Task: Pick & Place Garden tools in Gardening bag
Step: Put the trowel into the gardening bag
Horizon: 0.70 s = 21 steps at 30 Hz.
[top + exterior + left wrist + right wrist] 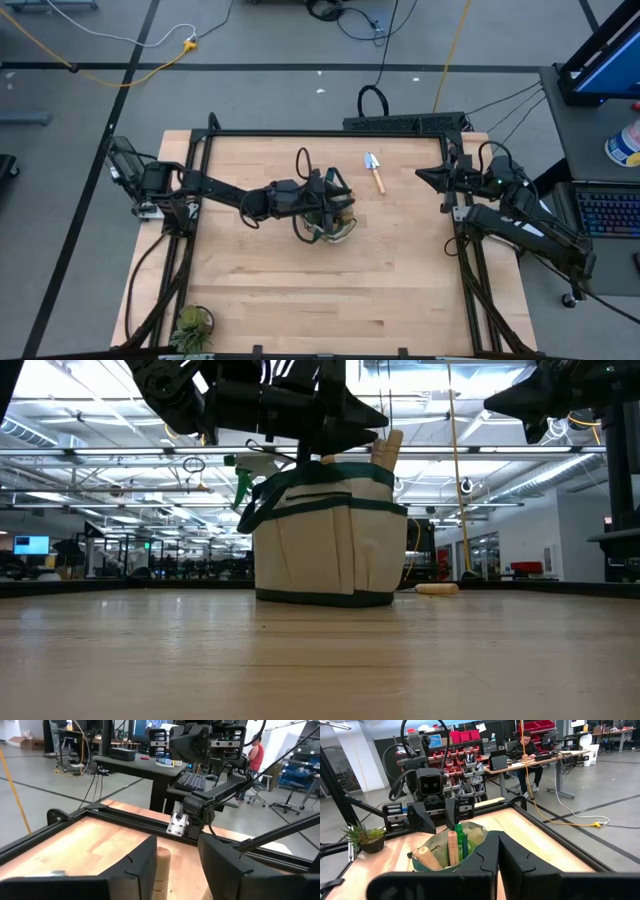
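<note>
Over the gardening bag (330, 217) near the table's middle, your left gripper (322, 192) hangs with its fingers (137, 865) spread; a wooden handle (161, 870) shows between them, and you can't tell whether they touch it. From above, the arm hides most of the bag's contents. The right wrist view shows two more wooden handles (452, 847) and the green spray bottle (460, 838) standing inside. One trowel (375, 171) lies on the table just beyond the bag. Your right gripper (424, 176) waits off to the bag's right, fingers together. No writing is legible.
</note>
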Motion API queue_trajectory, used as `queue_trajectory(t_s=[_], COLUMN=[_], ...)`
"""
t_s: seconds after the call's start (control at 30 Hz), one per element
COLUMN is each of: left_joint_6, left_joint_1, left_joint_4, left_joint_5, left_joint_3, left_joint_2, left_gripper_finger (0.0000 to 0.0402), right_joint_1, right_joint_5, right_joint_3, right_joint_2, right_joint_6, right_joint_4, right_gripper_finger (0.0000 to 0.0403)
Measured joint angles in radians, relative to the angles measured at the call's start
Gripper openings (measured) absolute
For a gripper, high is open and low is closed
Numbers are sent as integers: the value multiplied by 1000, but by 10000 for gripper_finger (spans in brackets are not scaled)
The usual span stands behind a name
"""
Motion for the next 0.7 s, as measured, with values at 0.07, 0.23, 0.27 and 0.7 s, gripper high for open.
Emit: queue_trajectory(t_s=[0.07,0.23,0.27,0.7], left_joint_6=[-4,-8,-8,-116], left_joint_1=[0,0,0,-2], left_joint_4=[0,66,90,-171], left_joint_5=[0,0,0,48], left_joint_3=[0,0,0,0], left_joint_2=[0,0,-1,-247], left_gripper_finger=[157,164,164,165], right_joint_1=[0,0,0,0], right_joint_5=[0,0,0,0], right_joint_3=[0,0,0,0], right_joint_2=[0,0,0,0], right_joint_6=[0,0,0,18], right_joint_4=[0,0,0,0], right_gripper_finger=[0,0,0,0])
